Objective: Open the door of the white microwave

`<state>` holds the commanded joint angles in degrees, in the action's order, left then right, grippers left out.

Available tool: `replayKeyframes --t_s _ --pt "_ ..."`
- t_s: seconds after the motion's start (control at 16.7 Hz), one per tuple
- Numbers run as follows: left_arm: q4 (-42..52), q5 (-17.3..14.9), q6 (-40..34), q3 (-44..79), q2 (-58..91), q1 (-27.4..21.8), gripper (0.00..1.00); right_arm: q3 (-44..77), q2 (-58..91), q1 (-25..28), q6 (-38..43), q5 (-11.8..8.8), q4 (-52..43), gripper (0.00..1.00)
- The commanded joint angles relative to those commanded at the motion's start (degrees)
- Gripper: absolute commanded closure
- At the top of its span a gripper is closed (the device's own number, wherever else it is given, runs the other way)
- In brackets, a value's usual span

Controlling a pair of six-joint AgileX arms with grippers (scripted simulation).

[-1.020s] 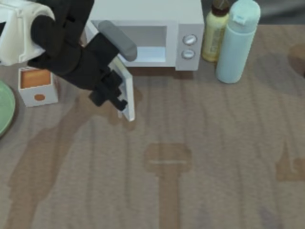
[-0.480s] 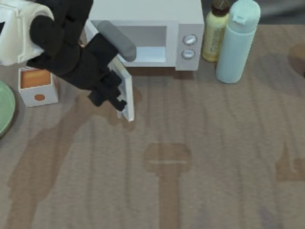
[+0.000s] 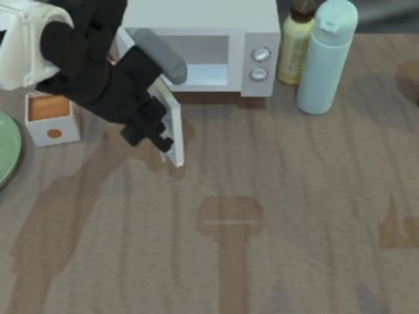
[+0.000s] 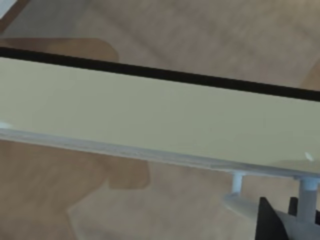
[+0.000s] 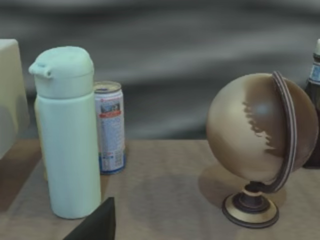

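Note:
The white microwave (image 3: pixel 209 19) stands at the back of the table. Its cavity shows and two silver knobs (image 3: pixel 260 63) sit on its right panel. The door (image 3: pixel 175 124) is swung out toward the table's front, hinged at the microwave's left side. My left gripper (image 3: pixel 162 140) is at the door's free edge, shut on the door's handle. In the left wrist view the door (image 4: pixel 150 115) fills the middle as a pale slab. The handle's posts (image 4: pixel 307 197) stand beside my dark fingers (image 4: pixel 267 225). Of my right gripper only one dark fingertip (image 5: pixel 97 225) shows.
A mint bottle (image 3: pixel 325 55) and a yellow bottle (image 3: pixel 294 46) stand right of the microwave. A white-and-orange cube (image 3: pixel 51 118) and a green plate (image 3: pixel 5 147) lie at the left. The right wrist view shows a globe (image 5: pixel 260 135) and a can (image 5: pixel 110 127).
The left gripper and the door's free edge have crept slightly leftward, swinging the door a little wider. Nothing else has moved.

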<state>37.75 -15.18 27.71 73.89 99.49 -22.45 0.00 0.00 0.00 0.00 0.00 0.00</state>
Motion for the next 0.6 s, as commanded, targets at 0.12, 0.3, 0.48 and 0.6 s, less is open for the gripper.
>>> replayKeyframes --t_s 0.12,0.3,0.48,0.6 --pt "0.0 0.0 0.0 0.0 0.0 0.0 1.0 0.0 0.0 0.0 0.0 0.0 0.0 0.0" --pt "0.0 0.0 0.0 0.0 0.0 0.0 1.0 0.0 0.0 0.0 0.0 0.0 0.0 0.0" --pt "0.0 0.0 0.0 0.0 0.0 0.0 1.0 0.0 0.0 0.0 0.0 0.0 0.0 0.0" --pt "0.1 -0.4 0.0 -0.2 0.0 -0.2 1.0 0.0 0.0 0.0 0.0 0.0 0.0 0.0"
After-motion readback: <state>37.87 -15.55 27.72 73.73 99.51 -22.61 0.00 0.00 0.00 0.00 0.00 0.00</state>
